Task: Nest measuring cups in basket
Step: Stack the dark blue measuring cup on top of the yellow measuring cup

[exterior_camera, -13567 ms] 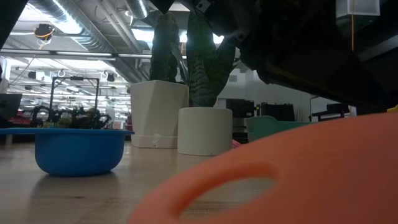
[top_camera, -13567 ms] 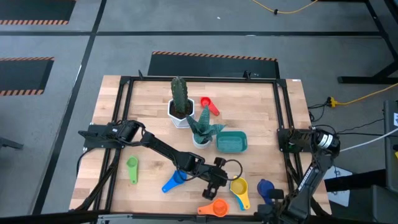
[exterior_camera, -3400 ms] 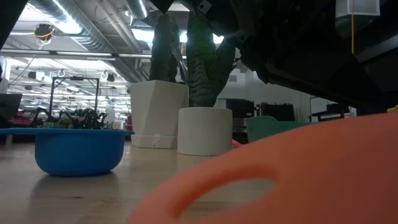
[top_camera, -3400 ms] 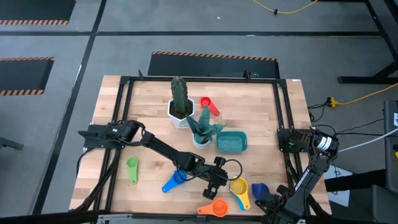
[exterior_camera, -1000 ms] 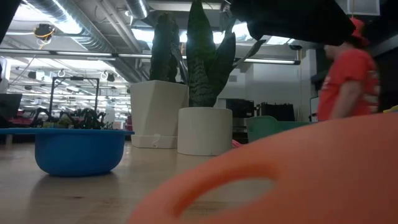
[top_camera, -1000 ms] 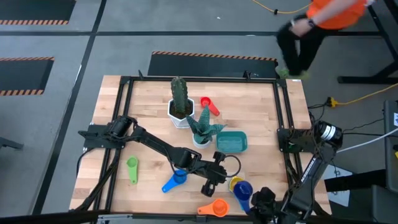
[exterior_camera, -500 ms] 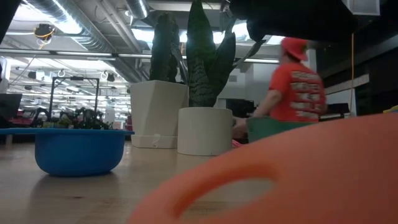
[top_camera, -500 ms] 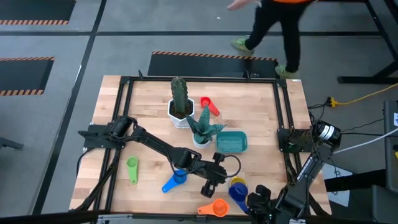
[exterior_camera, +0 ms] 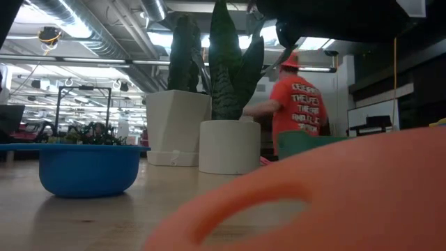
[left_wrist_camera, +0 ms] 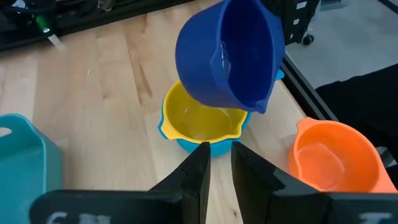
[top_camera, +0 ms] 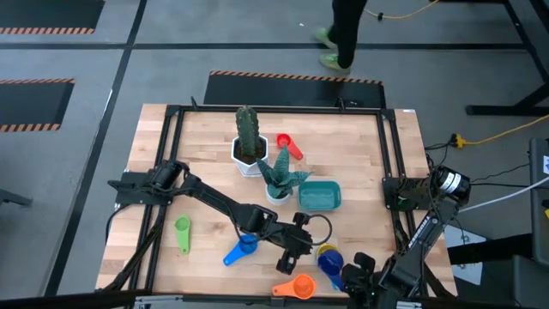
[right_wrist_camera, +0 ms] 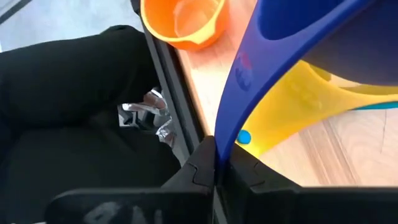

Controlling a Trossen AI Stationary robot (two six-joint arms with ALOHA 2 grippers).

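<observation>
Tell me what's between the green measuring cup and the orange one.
In the high view, the light blue cup lies between the green cup and the orange cup, with the left arm crossing above it.

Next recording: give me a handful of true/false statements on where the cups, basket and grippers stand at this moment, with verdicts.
1. The right gripper holds the dark blue cup by its handle, above the yellow cup. True.
2. The dark blue cup already sits inside the teal basket. False: it hangs tilted over the yellow cup near the table's front edge, and no cup shows in the basket.
3. The orange cup lies on the table beside the yellow cup. True.
4. The left gripper grips the green cup. False: the green cup lies untouched on the left part of the table, apart from the gripper.
5. The red cup lies next to the white cactus pot. True.
</observation>
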